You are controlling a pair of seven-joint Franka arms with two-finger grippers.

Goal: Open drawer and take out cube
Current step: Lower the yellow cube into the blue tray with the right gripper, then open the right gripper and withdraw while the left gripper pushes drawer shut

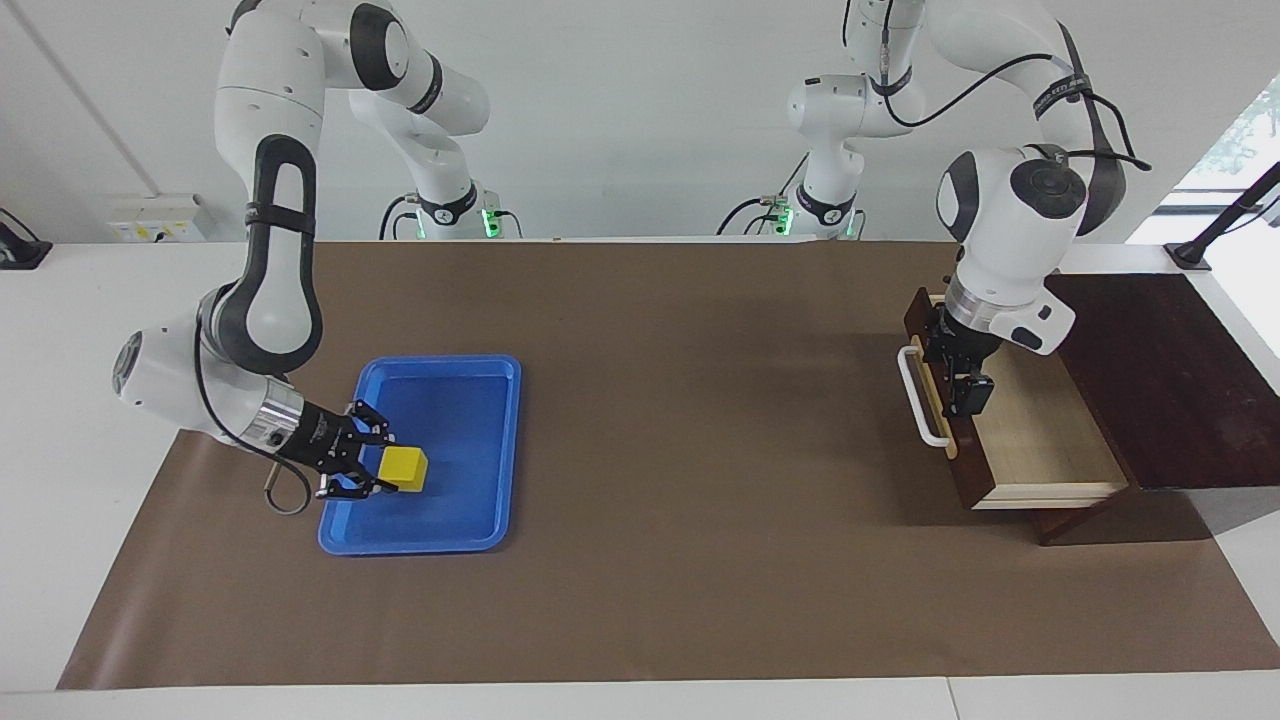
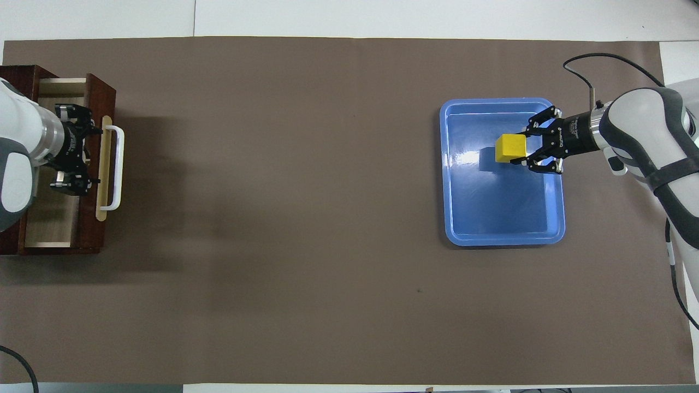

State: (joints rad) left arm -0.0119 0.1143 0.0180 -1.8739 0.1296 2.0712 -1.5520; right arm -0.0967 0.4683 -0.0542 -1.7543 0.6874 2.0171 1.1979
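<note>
The dark brown drawer (image 1: 1040,440) stands pulled out of its cabinet at the left arm's end of the table, its pale inside bare where it shows; it also shows in the overhead view (image 2: 90,224). Its white bar handle (image 1: 915,395) faces the table's middle. My left gripper (image 1: 962,392) hangs open above the drawer's front panel, and it shows in the overhead view (image 2: 82,150). My right gripper (image 1: 372,462) is shut on the yellow cube (image 1: 404,468) and holds it just above the blue tray (image 1: 480,520). The overhead view shows the right gripper (image 2: 528,148), cube (image 2: 511,148) and tray (image 2: 491,229).
The dark brown cabinet (image 1: 1160,370) that holds the drawer sits at the table's corner at the left arm's end. A brown mat (image 1: 700,400) covers the table between tray and drawer. A cable loop (image 1: 285,495) hangs by the right wrist.
</note>
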